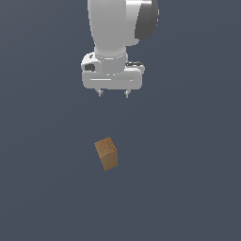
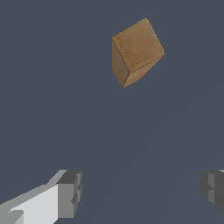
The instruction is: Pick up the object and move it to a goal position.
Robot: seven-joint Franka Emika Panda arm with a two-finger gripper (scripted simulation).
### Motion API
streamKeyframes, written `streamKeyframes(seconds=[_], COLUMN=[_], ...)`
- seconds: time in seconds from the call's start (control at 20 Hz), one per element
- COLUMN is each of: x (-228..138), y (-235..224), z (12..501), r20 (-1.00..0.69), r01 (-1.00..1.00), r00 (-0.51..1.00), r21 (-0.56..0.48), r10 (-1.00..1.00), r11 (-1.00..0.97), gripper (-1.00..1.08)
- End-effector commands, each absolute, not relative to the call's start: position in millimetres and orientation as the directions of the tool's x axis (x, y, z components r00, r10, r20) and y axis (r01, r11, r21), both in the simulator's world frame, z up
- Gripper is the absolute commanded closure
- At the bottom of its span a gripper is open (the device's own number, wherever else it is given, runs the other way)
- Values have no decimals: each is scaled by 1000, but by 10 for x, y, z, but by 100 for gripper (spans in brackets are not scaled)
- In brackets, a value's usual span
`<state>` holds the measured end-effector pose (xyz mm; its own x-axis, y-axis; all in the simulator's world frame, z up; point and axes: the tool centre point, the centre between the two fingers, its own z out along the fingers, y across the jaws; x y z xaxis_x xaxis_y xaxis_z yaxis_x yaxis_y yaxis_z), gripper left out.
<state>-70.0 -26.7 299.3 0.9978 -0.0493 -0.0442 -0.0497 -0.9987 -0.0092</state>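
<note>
White two-fingered pincer [image 2: 140, 192] spread wide, gripping nothing, the block untouched.

In the wrist view, the pincer's grey fingertips [image 2: 70, 192] sit closest to the lens and far apart, with the small tan-brown wooden box-shaped block [image 2: 136, 51] well beyond them on the dark grey worktop [image 2: 52, 96], turned cornerwise. In the exterior view, the pincer [image 1: 113, 93] hangs well above the block [image 1: 106, 153], offset slightly. By my judgement nothing is done yet: approach, grasp, lift and carry to the goal all remain.

The exterior view looks from farther off at the block [image 1: 106, 153]; the wrist view looks from nearer; both share the block [image 2: 135, 51].
</note>
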Motion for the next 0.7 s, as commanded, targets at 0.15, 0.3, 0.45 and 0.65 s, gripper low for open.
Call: streamKeyframes(seconds=[0.15, 0.3, 0.45, 0.65], x=[-690, -666, -656, -651], y=[-265, -261, -258, -260], z=[3009, 3052, 3081, 3075], r20=[-40, -28, -21, -22], r01=[-44, -28, -20, -19], r00=[998, 999, 1000, 1000], r21=[-9, -7, -6, -6], r10=[-43, -28, -20, -19], r11=[-999, -1000, -1000, -1000], gripper=[-92, -92, -92, -92])
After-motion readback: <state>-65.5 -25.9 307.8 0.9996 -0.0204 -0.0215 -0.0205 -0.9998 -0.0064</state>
